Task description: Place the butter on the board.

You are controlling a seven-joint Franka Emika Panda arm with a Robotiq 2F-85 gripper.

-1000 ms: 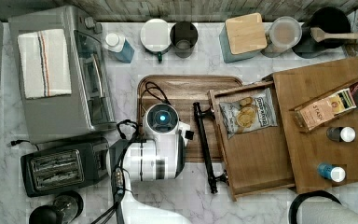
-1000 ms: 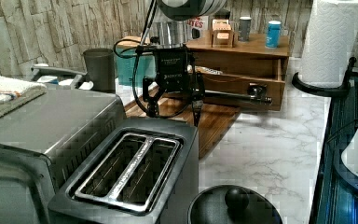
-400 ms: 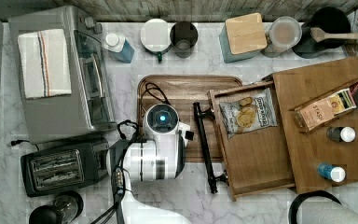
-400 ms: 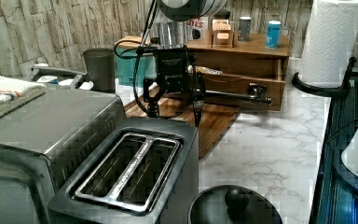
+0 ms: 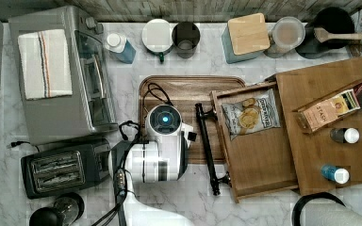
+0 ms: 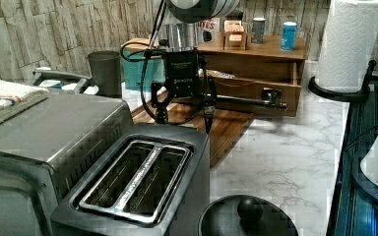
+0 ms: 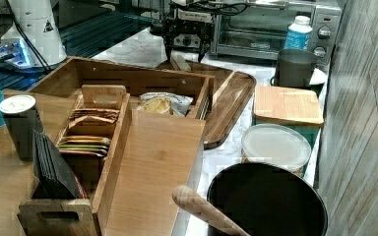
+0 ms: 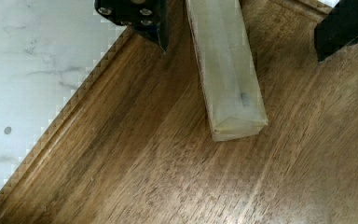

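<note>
Between the spread, released fingers of my gripper (image 8: 242,28), the butter (image 8: 228,70) lies on the board (image 8: 168,177): a long pale wrapped stick.

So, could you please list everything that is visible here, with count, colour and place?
butter: one, pale stick, lying on the board between the open fingers
board: one, dark wood, counter middle
toaster oven: one, silver, the top view's left
folded towel: one, white striped, on the oven
toaster: one, black, below the oven in the top view
chips bag: one, silver, in the open drawer
drawer: one, wooden, pulled open
paper towel roll: one, white, the left view's right
end effector: one, black, open above the butter
</note>
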